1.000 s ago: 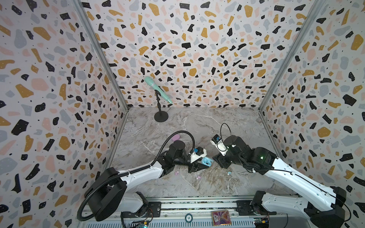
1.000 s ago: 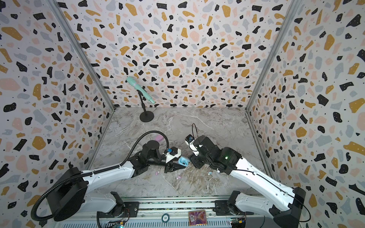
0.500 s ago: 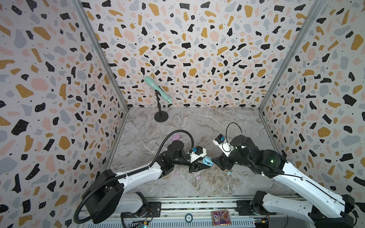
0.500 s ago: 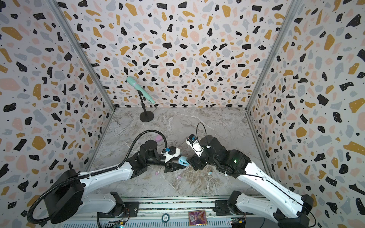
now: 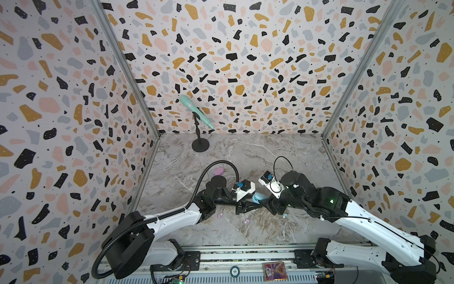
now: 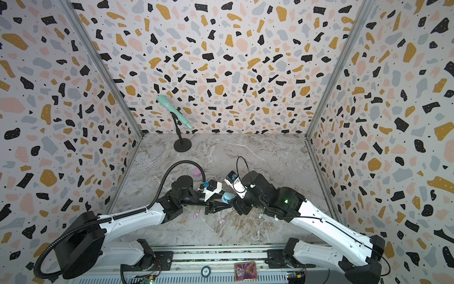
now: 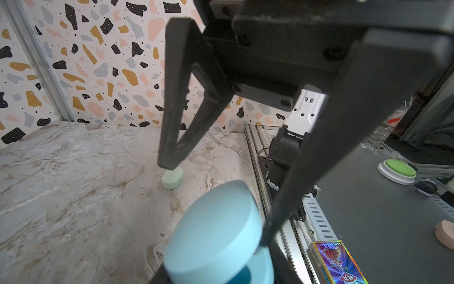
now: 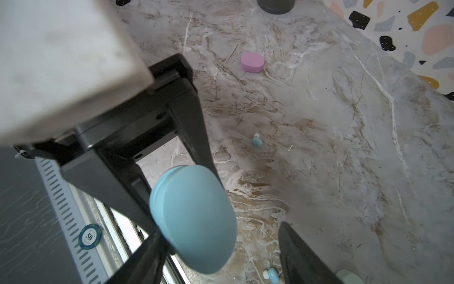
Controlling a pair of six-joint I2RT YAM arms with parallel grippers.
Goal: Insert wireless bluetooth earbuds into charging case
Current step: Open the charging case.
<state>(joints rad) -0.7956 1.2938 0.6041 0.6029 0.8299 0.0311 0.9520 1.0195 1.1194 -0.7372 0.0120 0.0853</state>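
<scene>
As left pincer (image 5: 256, 205) grips blue case (image 5: 259, 197), marble (image 5: 245, 152) open beyond, rail (image 5: 245, 255) near

**One case held, the rest around the pincers**

The left pincer (image 5: 256, 204) grips a case (image 5: 259, 196) above the tabletop (image 5: 245, 157). The right pincer (image 5: 267, 202) faces it, its fingers spread to either side of the case. Behind the left pincer lies a second case (image 5: 218, 170), and farther back is a microphone stand (image 5: 200, 145). Two earbuds (image 5: 247, 220) lie in front of the left pincer, a third earbud (image 5: 285, 216) in front of the right. A third case (image 7: 172, 180) lies near the right pincer.
</scene>
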